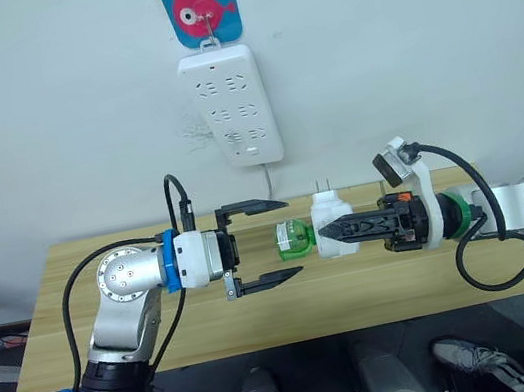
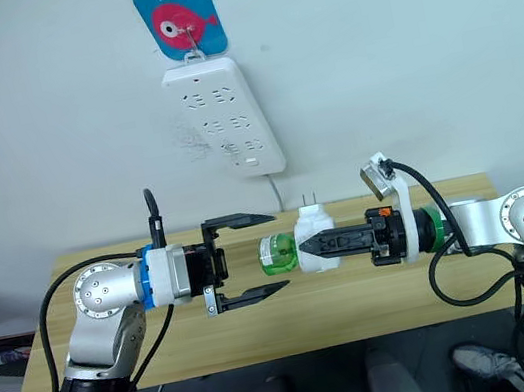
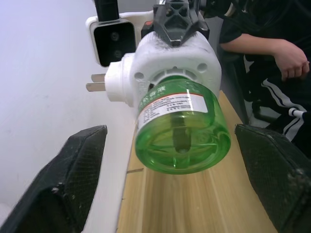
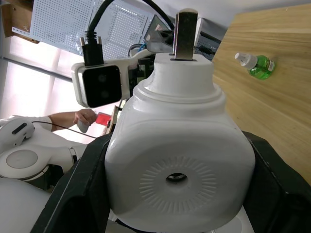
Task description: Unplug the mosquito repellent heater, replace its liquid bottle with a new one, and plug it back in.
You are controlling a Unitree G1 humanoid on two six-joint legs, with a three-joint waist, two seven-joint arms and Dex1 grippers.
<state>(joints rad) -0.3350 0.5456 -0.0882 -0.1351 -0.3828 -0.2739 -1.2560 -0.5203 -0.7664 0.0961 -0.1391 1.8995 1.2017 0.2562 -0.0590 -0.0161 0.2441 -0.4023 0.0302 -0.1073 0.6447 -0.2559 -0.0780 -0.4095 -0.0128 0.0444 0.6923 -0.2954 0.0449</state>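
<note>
Mosquito repellent heater (image 1: 333,223): white rounded plastic unit, unplugged, held in the air over the tabletop (image 1: 264,322) by the right pincer (image 1: 334,229), clamped across its body; prongs toward the wall. Green liquid bottle (image 1: 293,239) still screwed in, pointing toward the left pincer (image 1: 286,236), which stands wide on either side of it, not touching. Handling, judged: light, rigid; smooth bottle probably slippery, best gripped across its round body for unscrewing. The right wrist view adds a spare green bottle (image 4: 255,65) standing on the tabletop. Power strip (image 1: 230,107) on the wall.
</note>
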